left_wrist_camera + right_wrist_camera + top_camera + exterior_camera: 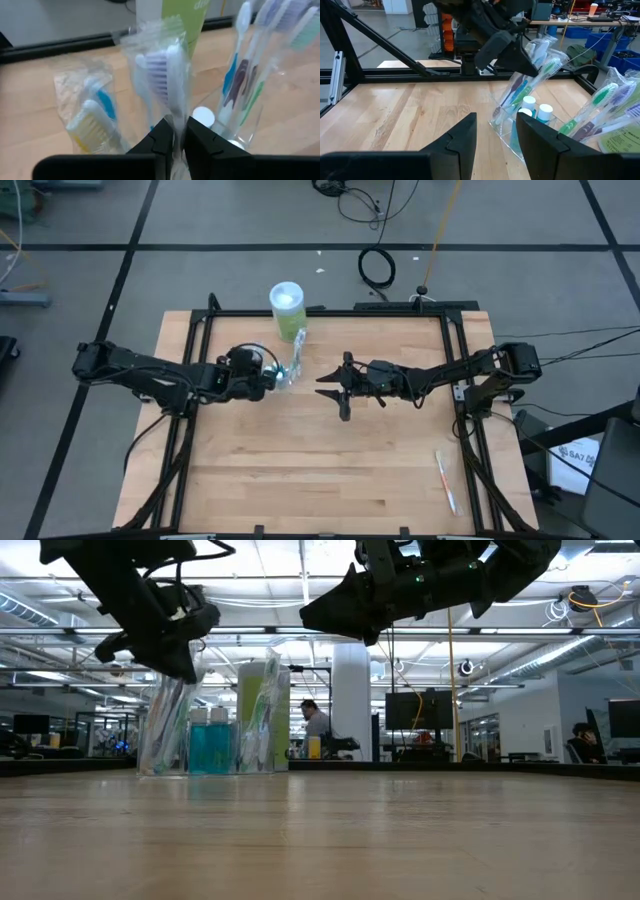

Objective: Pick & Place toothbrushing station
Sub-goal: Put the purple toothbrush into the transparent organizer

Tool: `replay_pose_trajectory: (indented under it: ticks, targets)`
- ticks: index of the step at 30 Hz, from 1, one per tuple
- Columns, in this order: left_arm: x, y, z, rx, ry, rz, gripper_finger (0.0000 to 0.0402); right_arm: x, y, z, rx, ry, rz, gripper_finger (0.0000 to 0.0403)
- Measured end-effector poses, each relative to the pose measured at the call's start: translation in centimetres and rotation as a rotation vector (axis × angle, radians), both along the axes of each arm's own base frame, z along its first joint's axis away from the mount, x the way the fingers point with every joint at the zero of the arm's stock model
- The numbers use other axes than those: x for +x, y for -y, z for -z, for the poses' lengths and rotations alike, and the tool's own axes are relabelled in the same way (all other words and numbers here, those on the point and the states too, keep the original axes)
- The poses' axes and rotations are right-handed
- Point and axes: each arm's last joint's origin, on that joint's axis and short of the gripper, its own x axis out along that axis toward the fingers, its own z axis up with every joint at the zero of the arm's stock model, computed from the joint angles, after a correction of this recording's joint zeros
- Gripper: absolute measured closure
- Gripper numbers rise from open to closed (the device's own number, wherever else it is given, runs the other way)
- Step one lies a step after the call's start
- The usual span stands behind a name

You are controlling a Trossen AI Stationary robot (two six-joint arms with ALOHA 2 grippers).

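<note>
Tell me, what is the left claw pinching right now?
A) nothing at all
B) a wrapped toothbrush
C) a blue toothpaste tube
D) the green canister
B: in the left wrist view, the left claw is shut on a plastic-wrapped toothbrush with pale bristles.

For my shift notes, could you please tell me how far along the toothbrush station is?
Done: several toothbrushes and small blue mouthwash bottles already stand in the clear station. In hand: the left tool pinches a wrapped toothbrush over it. Left: one toothbrush still lies near the table's front right; the right tool hovers open mid-table.
</note>
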Motion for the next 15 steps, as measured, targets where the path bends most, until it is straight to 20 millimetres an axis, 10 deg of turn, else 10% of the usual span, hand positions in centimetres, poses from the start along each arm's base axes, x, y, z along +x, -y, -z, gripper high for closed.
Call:
replay_pose_trajectory:
  ticks: [15]
  targets:
    - [-0.53, -0.66, 0.55, -0.115, -0.069, 0.001, 0.0342, 0.0, 0.0, 0.0, 0.0, 0.0, 0.0, 0.0273]
